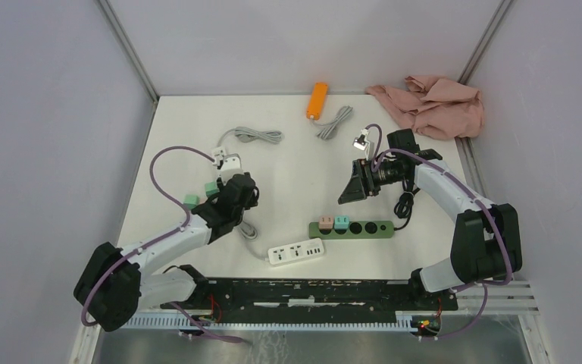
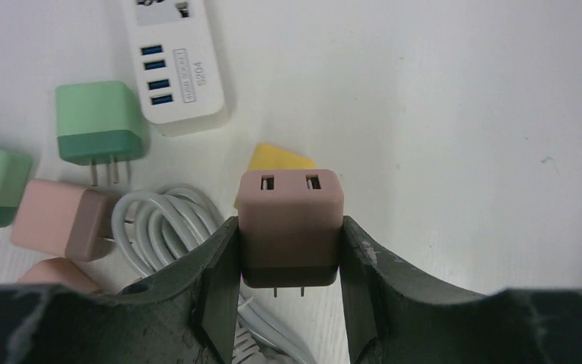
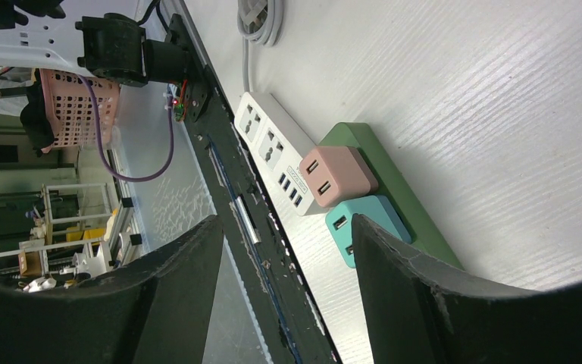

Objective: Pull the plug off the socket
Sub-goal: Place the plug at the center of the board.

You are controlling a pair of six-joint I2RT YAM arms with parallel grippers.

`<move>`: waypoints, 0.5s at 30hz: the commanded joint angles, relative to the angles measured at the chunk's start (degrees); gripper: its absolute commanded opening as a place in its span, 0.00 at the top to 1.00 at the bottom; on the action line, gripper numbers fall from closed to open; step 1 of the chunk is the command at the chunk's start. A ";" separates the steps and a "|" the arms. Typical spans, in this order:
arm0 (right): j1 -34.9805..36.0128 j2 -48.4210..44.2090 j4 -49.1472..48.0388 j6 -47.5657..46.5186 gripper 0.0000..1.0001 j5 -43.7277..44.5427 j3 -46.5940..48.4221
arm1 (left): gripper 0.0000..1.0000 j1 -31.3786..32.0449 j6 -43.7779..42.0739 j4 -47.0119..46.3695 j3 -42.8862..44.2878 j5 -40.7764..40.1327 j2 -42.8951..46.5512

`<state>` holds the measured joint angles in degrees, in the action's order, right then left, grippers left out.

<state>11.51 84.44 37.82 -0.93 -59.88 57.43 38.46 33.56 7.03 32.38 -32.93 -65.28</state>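
Left tool [image 2: 291, 254] sits closest in its wrist view, pinching a dusty-pink plug [image 2: 291, 220] by both sides. Its prongs are bare and not in any socket. Left of it on the tabletop [image 2: 462, 114] lie loose ones: two green plugs [image 2: 98, 125] and two pale pink plugs [image 2: 57, 220], next to a cable coil [image 2: 163, 224].

Centre: a white strip [image 1: 297, 252] lies near the arm bases. Just beyond it the green strip [image 1: 364, 228] has a seated pink plug [image 3: 337, 176] and a teal plug [image 3: 364, 227] side by side at its left end, touching each other.

Right tool [image 3: 284, 227] is spread wide with nothing between the fingers. It hangs above the green strip, well apart from it.

Step, as I judge it: one plug is out and ready to drop with the loose ones, and two are left to pull. Next move calls for the right tool to come down square over one seated plug, close on its flat sides and pull straight out. The strip is unheld and may lift along with the plug.
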 commanded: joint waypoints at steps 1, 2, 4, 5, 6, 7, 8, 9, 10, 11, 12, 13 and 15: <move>-0.20 -1.30 -0.44 -0.90 0.31 -0.55 2.58 | 0.94 -3.55 5.08 -0.29 0.18 -3.49 -0.01; -0.24 -1.30 -0.44 -0.94 0.31 -0.55 2.56 | 0.93 -4.23 5.51 -0.05 0.37 -3.54 -0.37; -0.18 -1.30 -0.39 -0.92 0.31 -0.54 2.52 | 0.92 -5.42 6.40 0.29 0.76 -4.11 -0.99; -0.17 -1.27 -0.34 -0.92 0.32 -0.57 2.53 | 0.91 -5.95 6.86 0.55 0.95 -4.57 -1.30; -0.19 -1.30 -0.33 -0.92 0.31 -0.59 2.53 | 0.91 -6.42 7.29 0.72 1.13 -4.75 -1.71; -0.19 -1.32 -0.33 -0.92 0.31 -0.57 2.53 | 0.90 -6.90 7.76 0.88 1.31 -4.91 -2.03; -0.19 -1.37 -0.32 -0.92 0.31 -0.53 2.57 | 0.90 -7.37 8.28 1.13 1.50 -5.01 -2.49; -0.18 -1.31 -0.33 -0.92 0.31 -0.52 2.56 | 0.89 -7.73 8.73 1.45 1.81 -5.10 -2.89; -0.22 -1.31 -0.36 -0.92 0.31 -0.58 2.54 | 0.85 -8.04 9.35 2.10 2.18 -5.40 -3.48; -0.21 -1.30 -0.37 -0.92 0.31 -0.59 2.52 | 0.83 -8.24 10.16 2.92 2.71 -5.92 -4.33; -0.17 -1.30 -0.35 -0.91 0.32 -0.57 2.53 | 0.82 -8.56 10.98 3.92 3.18 -6.46 -5.12; -0.18 -1.30 -0.34 -0.92 0.31 -0.54 2.52 | 0.82 -8.77 11.79 5.18 3.91 -7.13 -5.96; -0.17 -1.39 -0.33 -0.92 0.31 -0.56 2.51 | 0.81 -9.26 13.27 7.66 5.41 -8.16 -8.01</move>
<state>11.51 84.44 37.85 -0.97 -59.86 57.43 30.15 40.93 11.05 33.45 -36.42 -70.61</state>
